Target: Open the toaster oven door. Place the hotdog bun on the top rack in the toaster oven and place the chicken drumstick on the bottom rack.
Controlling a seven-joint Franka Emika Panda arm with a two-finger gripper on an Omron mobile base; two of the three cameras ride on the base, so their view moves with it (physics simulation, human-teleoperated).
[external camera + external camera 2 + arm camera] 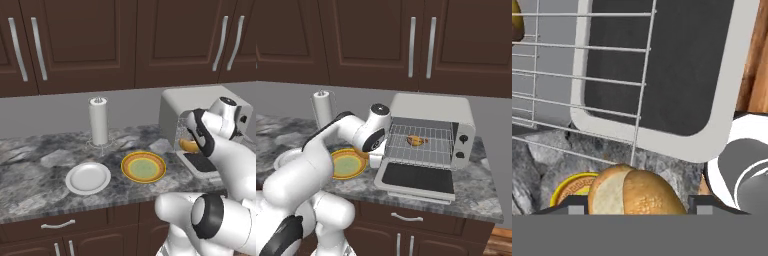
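The toaster oven (428, 112) stands on the counter with its door (416, 179) folded down flat. The door's dark glass (677, 65) faces up. The chicken drumstick (416, 141) lies on a wire rack (423, 150) inside; I cannot tell which rack. It also peeks in at the hand view's edge (516, 25). My gripper (637, 206) is shut on the hotdog bun (632, 192), which sits between the fingertips (574, 206). From the left base view, the gripper (194, 144) holds the bun (188, 145) just in front of the oven's left opening, above the door.
A yellow plate (143, 166) and a white plate (88, 178) lie on the marble counter left of the oven. A paper towel roll (98, 121) stands behind them. Dark cabinets hang above. The oven knobs (462, 145) are on its right front.
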